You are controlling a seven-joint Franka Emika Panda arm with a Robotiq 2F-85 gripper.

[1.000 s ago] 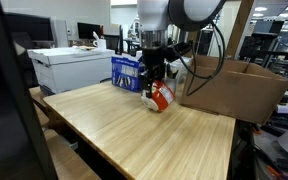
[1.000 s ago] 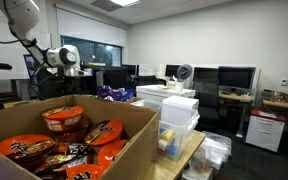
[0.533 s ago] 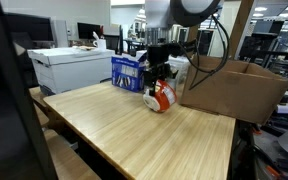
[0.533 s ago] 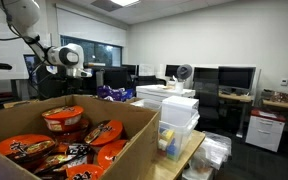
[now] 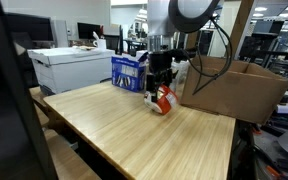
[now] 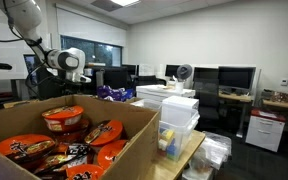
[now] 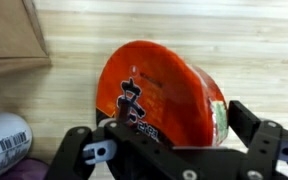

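Note:
A red instant-noodle bowl lies tilted on its side on the wooden table, beside the cardboard box. My gripper reaches straight down over it, one finger on either side of the bowl. The right finger stands a little off the rim, so the jaws look open and are not squeezing the bowl. In an exterior view the gripper hovers just above the bowl. From the opposite side much of the arm shows, behind the box.
A blue packet and a white bottle stand just behind the bowl. A white box sits at the table's far left. The open cardboard box holds several more noodle bowls and packets.
The jaws have spread apart from the noodle bowl, which has settled onto the table a little lower and to the right. The arm has shifted slightly right.

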